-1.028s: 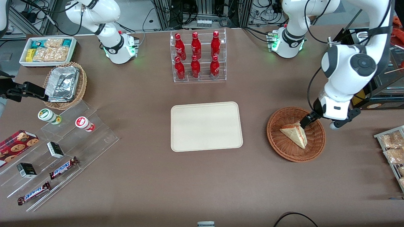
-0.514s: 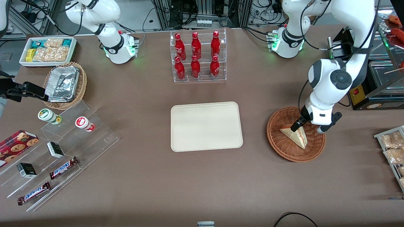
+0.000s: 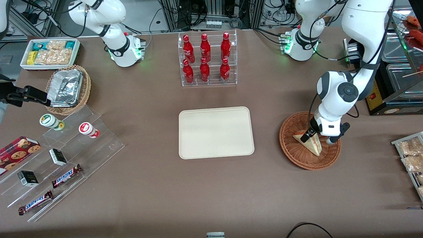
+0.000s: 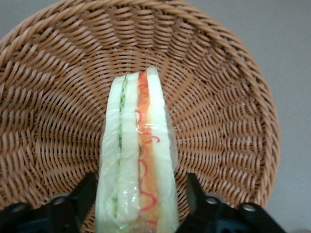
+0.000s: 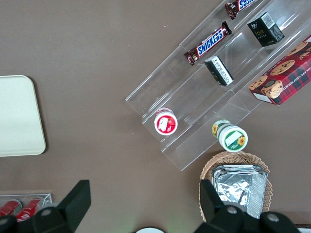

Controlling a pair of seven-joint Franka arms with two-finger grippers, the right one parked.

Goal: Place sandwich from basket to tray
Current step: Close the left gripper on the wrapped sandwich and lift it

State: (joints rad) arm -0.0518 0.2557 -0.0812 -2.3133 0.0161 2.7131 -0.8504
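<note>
The sandwich [image 3: 313, 144] is a wrapped white-bread wedge with orange and green layers, lying in the reddish-brown wicker basket [image 3: 291, 154] toward the working arm's end of the table. My gripper [image 3: 312, 135] is down in the basket at the wedge's wide end. In the left wrist view the sandwich [image 4: 138, 145] stands edge-up between the two dark fingers [image 4: 85, 193], with a small gap on each side, so the gripper [image 4: 140, 204] is open around it. The basket's weave [image 4: 233, 97] fills the view around it. The cream tray [image 3: 216, 132] lies bare at the table's middle.
A clear rack of red bottles [image 3: 206, 59] stands farther from the front camera than the tray. Toward the parked arm's end are a foil-filled tan basket [image 3: 67, 89], a white snack bin [image 3: 49, 53] and acrylic steps with candy bars [image 3: 66, 175]. Bagged snacks [image 3: 409, 155] lie beside the basket.
The left arm was already over the basket and its gripper has come down over the sandwich's wide end, now straddling it. The sandwich has not moved.
</note>
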